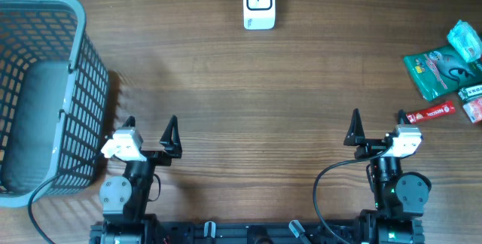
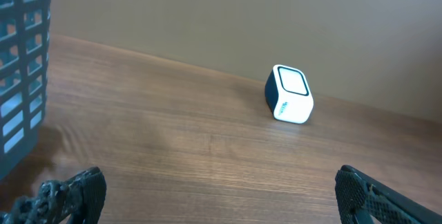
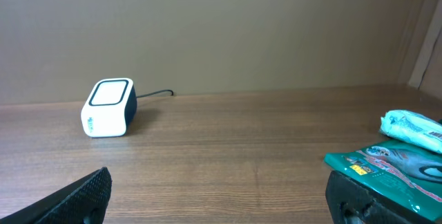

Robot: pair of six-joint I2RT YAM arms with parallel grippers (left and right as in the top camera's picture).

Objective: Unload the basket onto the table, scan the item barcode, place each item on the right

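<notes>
A white barcode scanner (image 1: pixel 259 3) stands at the far middle of the wooden table; it shows as the scanner (image 2: pixel 290 95) in the left wrist view and the scanner (image 3: pixel 109 107) in the right wrist view. Several packaged items lie at the far right: a green pouch (image 1: pixel 435 71), a light blue packet (image 1: pixel 465 39) and a red stick pack (image 1: pixel 431 113). The green pouch (image 3: pixel 397 169) lies just beyond my right finger. My left gripper (image 1: pixel 149 126) and right gripper (image 1: pixel 376 123) both stand open near the front edge, with nothing between their fingers.
A grey plastic basket (image 1: pixel 45 93) stands at the left edge, beside my left arm. More small packets (image 1: pixel 473 101) lie at the right edge. A cable runs from the scanner toward the back.
</notes>
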